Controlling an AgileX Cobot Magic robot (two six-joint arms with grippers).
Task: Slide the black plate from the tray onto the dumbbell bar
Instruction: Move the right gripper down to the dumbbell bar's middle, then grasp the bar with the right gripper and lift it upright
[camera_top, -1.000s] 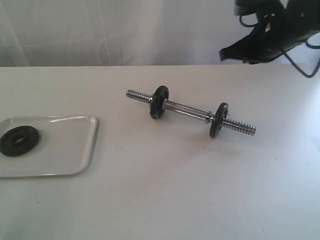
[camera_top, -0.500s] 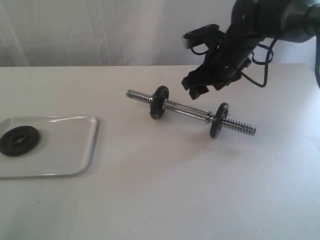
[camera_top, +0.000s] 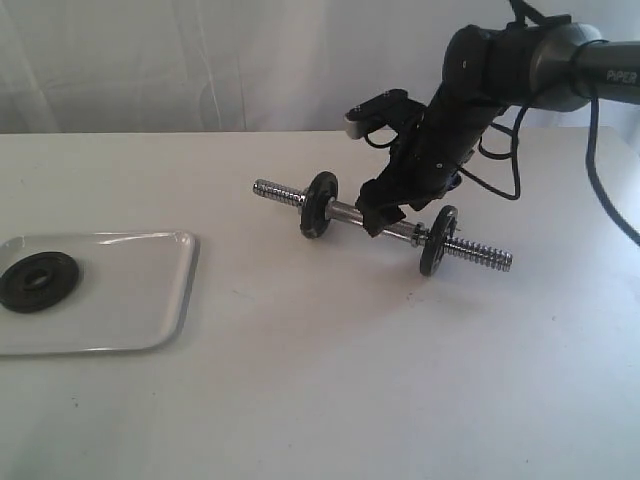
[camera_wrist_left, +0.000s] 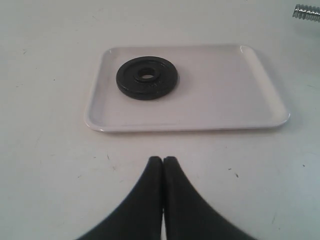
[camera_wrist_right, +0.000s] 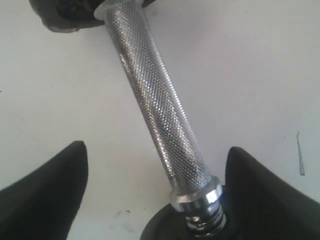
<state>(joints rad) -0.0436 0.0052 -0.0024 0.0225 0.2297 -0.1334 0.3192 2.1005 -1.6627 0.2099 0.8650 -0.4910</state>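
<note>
Far left, the tray (camera_top: 130, 300) sat on the white worktop (camera_top: 300, 390), with its left end cut off by the frame edge. The plate (camera_top: 37, 281) lay flat inside it, toward that left end, centre hole facing up, nothing under it but the tray. The left tool (camera_wrist_left: 163, 161) only showed up in its own wrist camera: fingers pressed together tip to tip, gripping nothing, hanging over bare worktop just short of the tray's long edge and pointed at it. Plate and tool were well apart, with the tray rim between them.

Moving to the middle, the bar (camera_top: 375, 220) lay on the worktop at a slant, its left end further back and its right end nearer the camera. It carried two black discs standing on edge, the left disc (camera_top: 319, 204) and the right disc (camera_top: 438, 241), and coarse thread stuck out past each of them.

Over the stretch of bar between those discs was the right tool (camera_wrist_right: 155, 152). Its fingers were spread wide, one on each side of the knurled grip, with plain worktop showing between each finger and the chrome, so it wasn't holding anything. Its arm (camera_top: 500, 70) came in from the upper right, with a black cable (camera_top: 505, 185) looping off it.
</note>
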